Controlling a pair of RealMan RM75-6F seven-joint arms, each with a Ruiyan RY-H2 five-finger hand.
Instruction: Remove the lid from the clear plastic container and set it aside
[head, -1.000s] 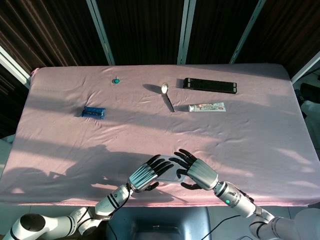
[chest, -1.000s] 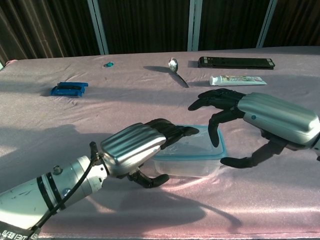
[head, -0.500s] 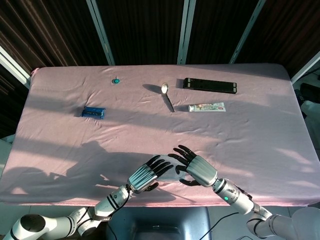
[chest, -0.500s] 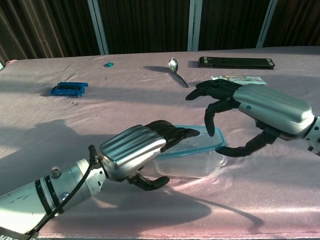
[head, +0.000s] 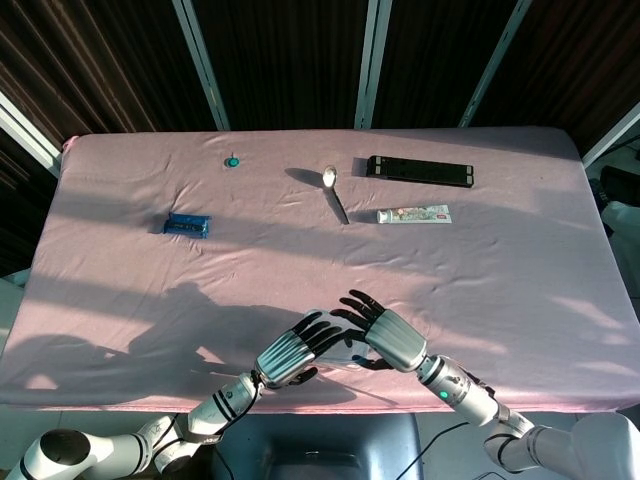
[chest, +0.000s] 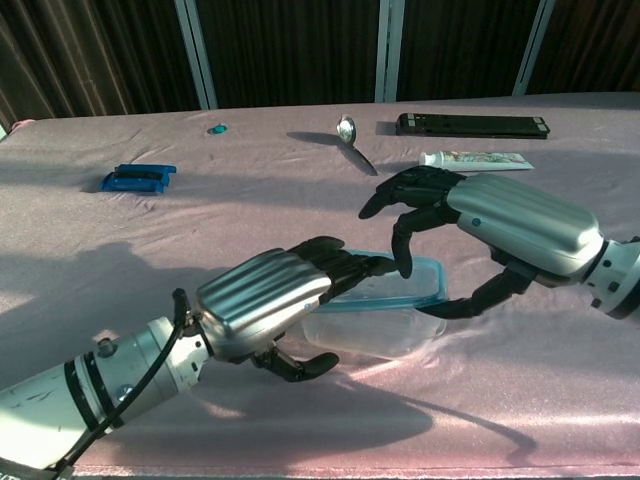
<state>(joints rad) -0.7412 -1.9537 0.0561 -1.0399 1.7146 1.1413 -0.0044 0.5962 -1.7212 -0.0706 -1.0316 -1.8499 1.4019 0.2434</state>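
Blue-rimmed lid (chest: 395, 281) askew over container (chest: 372, 333)

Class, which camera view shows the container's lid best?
The chest view: the blue-rimmed lid shows from the side, raised above the container. In the head view both hands cover nearly all of it.

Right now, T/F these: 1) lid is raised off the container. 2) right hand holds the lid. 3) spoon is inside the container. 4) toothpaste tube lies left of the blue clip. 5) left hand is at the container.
1) True: the lid is raised above the container.
2) True: the right hand pinches its right edge.
3) False: the spoon lies on the cloth far back.
4) False: the toothpaste tube lies right of the blue clip.
5) True: the left hand grips the container's left end.
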